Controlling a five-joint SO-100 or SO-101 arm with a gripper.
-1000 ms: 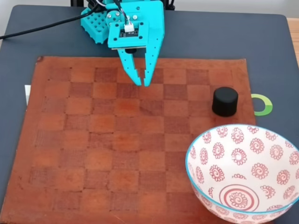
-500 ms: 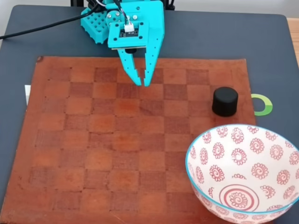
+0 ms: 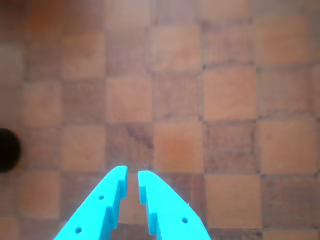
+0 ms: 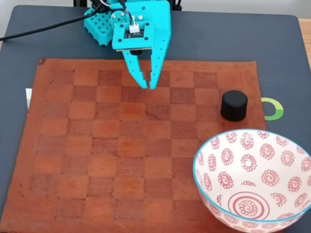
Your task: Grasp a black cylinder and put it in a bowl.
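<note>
The turquoise gripper (image 4: 148,86) hung above the far rows of the brown leather chessboard (image 4: 97,160), its two fingers drawn nearly together with only a thin slit between the tips and nothing held between them. In the wrist view the same fingertips (image 3: 132,176) pointed up from the bottom edge over bare squares. The black cylinder (image 4: 233,105) stood upright on the board well to the right of the gripper in the fixed view, near the board's right edge and a little nearer the camera than the fingertips; in the wrist view it showed as a dark blur (image 3: 8,149) cut by the left edge. The white bowl (image 4: 228,213) with red spiral circles and a pale blue rim sat at the board's lower right corner in the fixed view, just below the cylinder and apart from it. A green-and-white ring mark (image 4: 275,108) lay on the dark table (image 4: 282,53) just beside the cylinder, off the board. A black cable (image 4: 43,29) ran from the arm's base to the left.
</note>
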